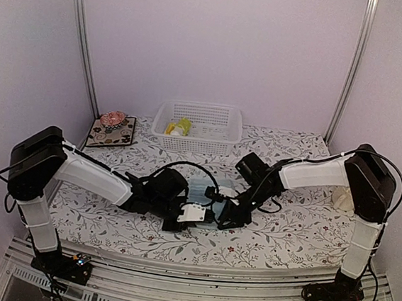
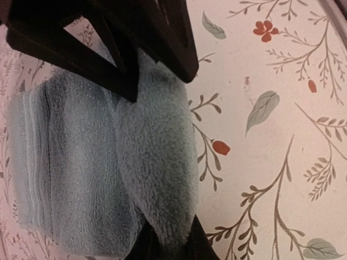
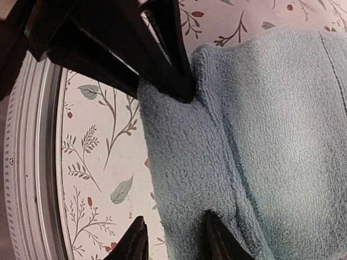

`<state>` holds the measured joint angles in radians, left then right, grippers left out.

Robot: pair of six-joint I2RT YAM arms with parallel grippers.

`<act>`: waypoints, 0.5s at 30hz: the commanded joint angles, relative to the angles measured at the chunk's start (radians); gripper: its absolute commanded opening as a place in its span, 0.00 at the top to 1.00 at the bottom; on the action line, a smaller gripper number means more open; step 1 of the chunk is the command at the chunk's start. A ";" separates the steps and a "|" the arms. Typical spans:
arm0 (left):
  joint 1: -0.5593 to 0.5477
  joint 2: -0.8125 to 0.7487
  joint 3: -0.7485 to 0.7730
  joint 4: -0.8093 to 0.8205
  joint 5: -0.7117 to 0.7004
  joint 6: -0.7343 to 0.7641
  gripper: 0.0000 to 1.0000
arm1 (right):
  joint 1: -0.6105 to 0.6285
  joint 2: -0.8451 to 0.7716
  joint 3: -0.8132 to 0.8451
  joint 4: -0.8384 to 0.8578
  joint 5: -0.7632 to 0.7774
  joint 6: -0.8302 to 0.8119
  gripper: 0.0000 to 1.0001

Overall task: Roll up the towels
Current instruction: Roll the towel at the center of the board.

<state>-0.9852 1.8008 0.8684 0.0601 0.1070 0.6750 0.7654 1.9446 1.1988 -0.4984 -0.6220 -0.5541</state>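
Note:
The pale blue towel (image 1: 203, 191) lies partly rolled on the flowered tablecloth between both arms. In the left wrist view my left gripper (image 2: 171, 242) pinches a thick rolled fold of this towel (image 2: 81, 162), a dark fingertip on each side of it. My right gripper (image 3: 174, 239) stands open over the rolled edge of the towel (image 3: 260, 135) at the opposite end. One fingertip presses into the pile and the other stands off it above the tablecloth. The yellow-green towel (image 1: 177, 127) sits in the white basket (image 1: 208, 145) at the back.
A dark floral mat (image 1: 110, 132) with a pink object on it lies at the back left. The table's near edge and metal rail (image 3: 27, 162) run close beside the right gripper. Both grippers (image 1: 196, 214) (image 1: 225, 213) nearly meet at the table's middle.

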 commanded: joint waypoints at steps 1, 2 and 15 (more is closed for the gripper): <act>0.065 0.068 0.094 -0.183 0.208 -0.081 0.94 | -0.005 -0.105 -0.092 0.062 0.116 -0.040 0.61; 0.083 0.082 0.116 -0.210 0.242 -0.092 0.94 | -0.003 -0.126 -0.112 0.084 0.130 -0.043 0.61; 0.239 0.278 0.336 -0.487 0.542 -0.204 0.94 | -0.001 -0.449 -0.375 0.373 0.263 -0.103 0.53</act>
<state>-0.7879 1.9926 1.1595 -0.2630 0.5644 0.5129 0.7650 1.5749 0.8749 -0.2493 -0.3943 -0.6136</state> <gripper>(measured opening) 0.113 0.461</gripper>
